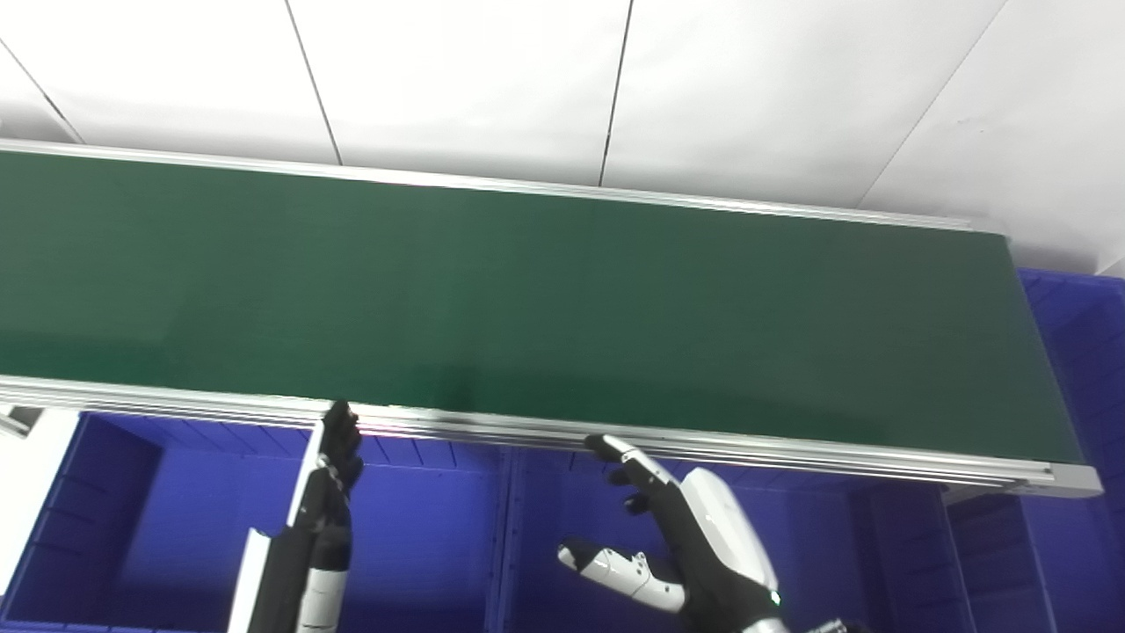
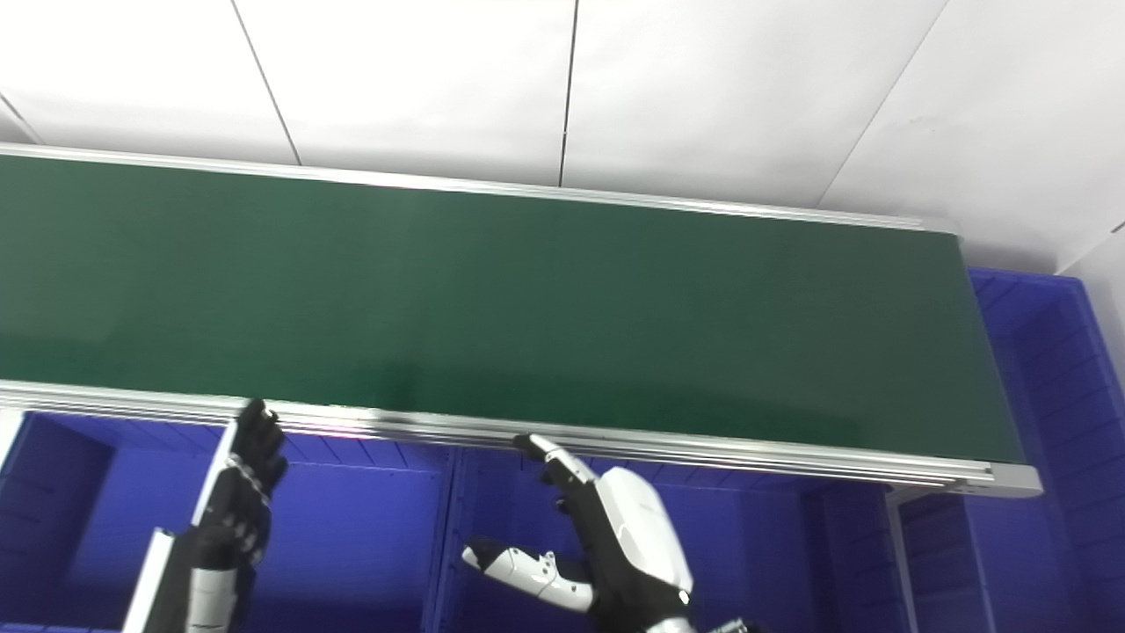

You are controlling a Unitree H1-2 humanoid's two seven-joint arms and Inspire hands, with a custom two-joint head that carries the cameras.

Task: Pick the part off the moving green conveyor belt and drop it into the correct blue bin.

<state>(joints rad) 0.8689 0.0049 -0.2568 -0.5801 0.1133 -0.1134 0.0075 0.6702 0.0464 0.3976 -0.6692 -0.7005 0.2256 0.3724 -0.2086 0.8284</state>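
The green conveyor belt [image 1: 527, 299] runs bare, with no part visible on it, so its weight, stiffness and best hold cannot be judged. Blue bins [image 1: 422, 545] sit below its near rail. The right hand [image 1: 694, 536] is spread and empty; the left hand [image 1: 330, 492] is edge-on, fingers roughly straight, holding nothing.

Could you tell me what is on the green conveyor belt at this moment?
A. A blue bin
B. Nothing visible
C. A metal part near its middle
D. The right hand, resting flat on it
B: the green conveyor belt shows bare in both views, while the left hand and the right hand hover open over the blue bins below its near rail.
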